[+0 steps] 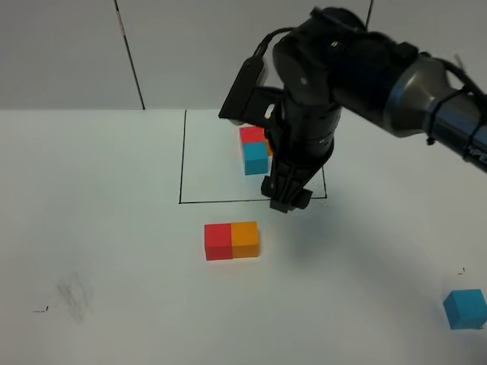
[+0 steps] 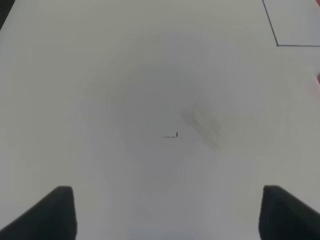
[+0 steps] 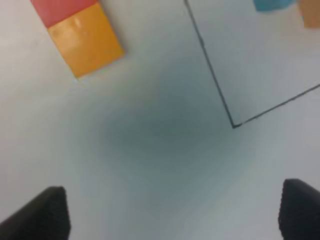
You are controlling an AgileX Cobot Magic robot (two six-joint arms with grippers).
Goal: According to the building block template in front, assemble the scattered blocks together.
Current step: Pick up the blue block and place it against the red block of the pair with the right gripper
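the red block (image 1: 218, 241) and the orange block (image 1: 245, 239) are sitting side by side on the white worktop (image 1: 114, 190), touching along one face, with red on the left in the high view. they are lying just outside the near line of the black drawn square (image 1: 183, 156). the blue block (image 1: 465, 308) is sitting alone, well apart from the pair, toward the near right corner of the high view.

the template (image 1: 255, 148) is standing inside the square, toward its far side. a small red cube (image 1: 249, 134) is touching a small blue cube (image 1: 256, 158) on its near side, and a small orange cube (image 3: 311, 12) is mostly hiding behind the arm (image 1: 358, 68) in the high view.

the right hand (image 1: 288, 199) is hanging over the near right corner of the square, pointing down, to the right of the orange block and not touching it. its fingertips (image 3: 47, 215) are standing wide apart with only bare worktop between them. the left hand (image 2: 167, 215) is showing its fingertips (image 2: 57, 215) wide apart too, holding nothing, over a stretch of worktop bearing a grey smudge (image 2: 202, 125) and a small pen mark (image 2: 172, 135).
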